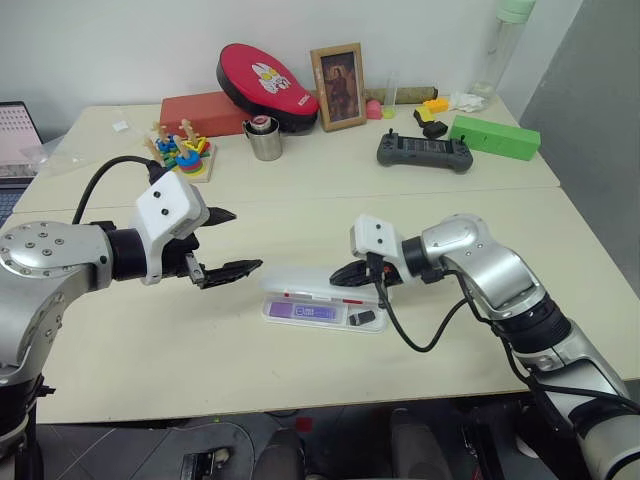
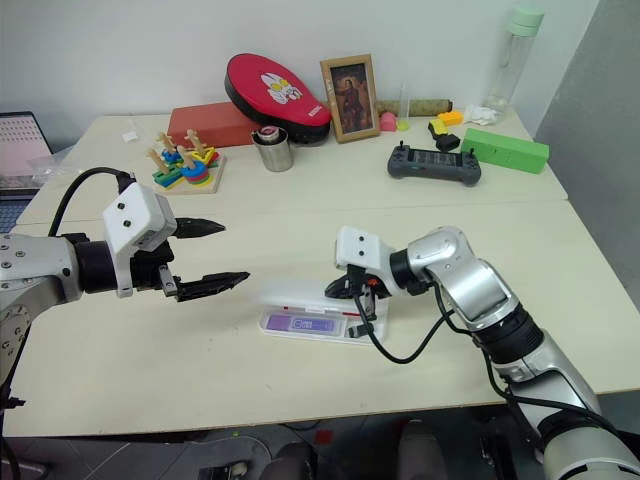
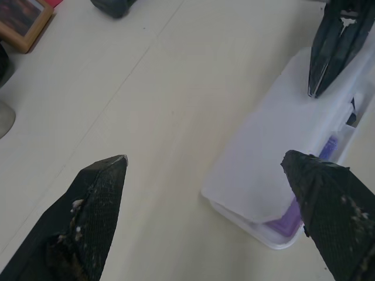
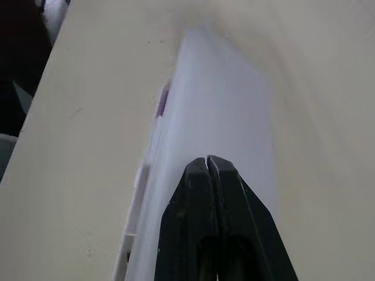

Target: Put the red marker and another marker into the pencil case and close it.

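Note:
The white pencil case (image 1: 372, 325) lies on the table's near middle. Its translucent lid (image 3: 275, 140) is tilted partway down over the tray. Inside the tray I see the red marker (image 1: 320, 297) along the far side, the purple marker (image 1: 303, 312) in front of it, and a small black block (image 1: 362, 318). My right gripper (image 1: 340, 275) is shut and its tip rests against the lid's right part (image 4: 222, 105). My left gripper (image 1: 245, 240) hangs open just left of the case, with nothing between its fingers (image 3: 96, 193).
At the back of the table stand a red oval pouch (image 1: 265, 83) on a red box, a picture frame (image 1: 338, 85), a metal cup (image 1: 264, 138), a wooden stacking toy (image 1: 182, 152), a grey controller (image 1: 425, 151) and a green box (image 1: 495, 136). A laptop (image 1: 15, 140) sits at the left edge.

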